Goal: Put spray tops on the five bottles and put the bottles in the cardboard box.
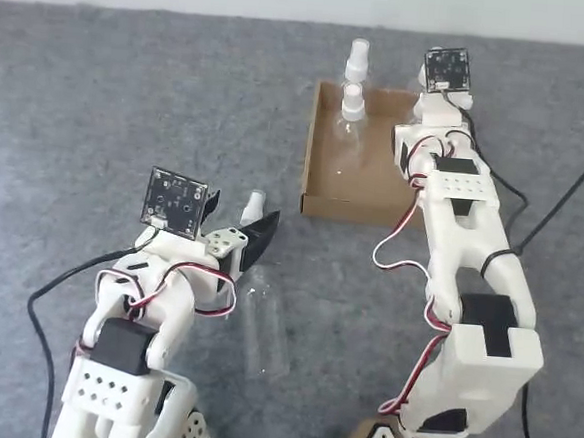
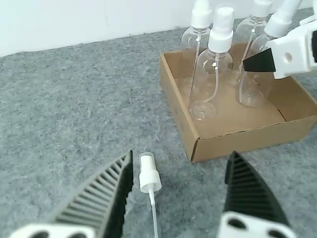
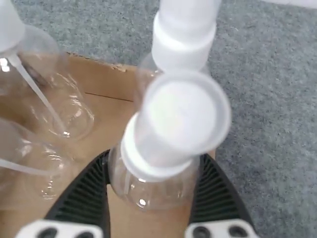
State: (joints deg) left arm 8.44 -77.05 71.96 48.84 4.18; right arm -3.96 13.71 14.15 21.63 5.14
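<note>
While the left fingers [image 2: 106, 193] stand spread wide over the grey surface [image 2: 74, 99], a loose spray top [image 2: 149, 178] lies flat between them, untouched. Beyond their tips sits the cardboard box [image 2: 237, 139], with capped bottles [image 2: 210, 74] upright inside. The right fingers [image 3: 84, 193] clamp both sides of another capped bottle [image 3: 148, 191], upright in the box. Behind the left fingers, an uncapped bottle [image 1: 264, 332] lies on its side.
</note>
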